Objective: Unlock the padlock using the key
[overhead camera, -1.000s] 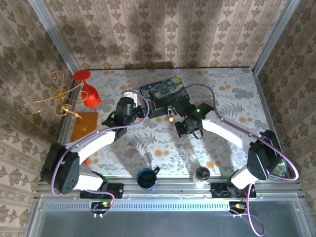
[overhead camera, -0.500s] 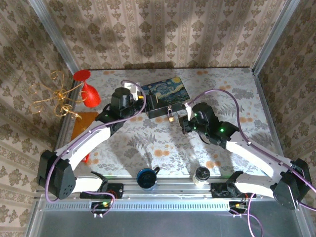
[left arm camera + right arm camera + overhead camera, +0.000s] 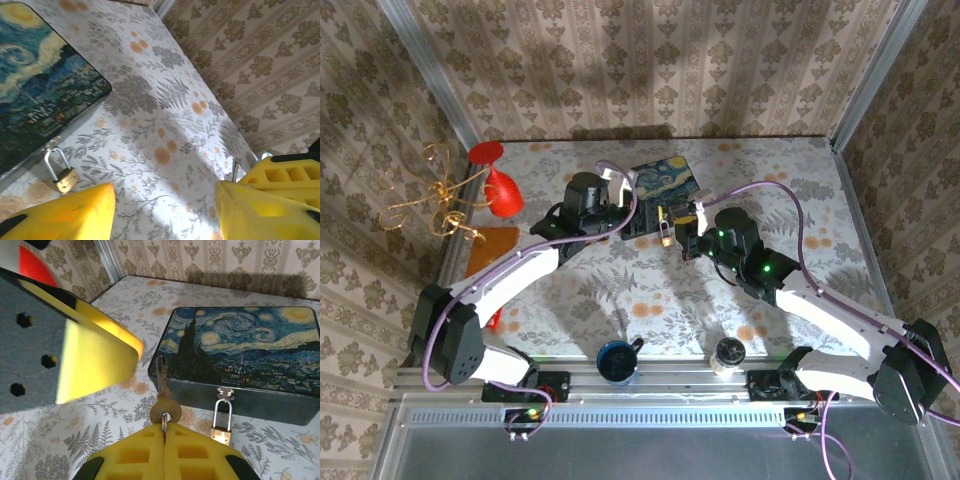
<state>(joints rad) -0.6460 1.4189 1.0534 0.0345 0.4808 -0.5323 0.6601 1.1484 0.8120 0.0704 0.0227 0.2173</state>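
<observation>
Both arms reach inward from their bases at the near edge: the left arm [image 3: 510,275] slants up and to the right, the right arm [image 3: 820,300] up and to the left, so the 2 wrists end near each other. The left hand [image 3: 165,200] has its 2 yellow fingers [image 3: 75,212] well apart, with nothing between them. The right hand [image 3: 164,432] has its 2 pads pressed flat together, pinching the small ring through the head of the key [image 3: 161,390] — the blade juts out ahead.

Bare table [image 3: 95,410] before padlock [image 3: 221,430]; box [image 3: 250,350] behind; left hand [image 3: 165,212] crowds left.
</observation>
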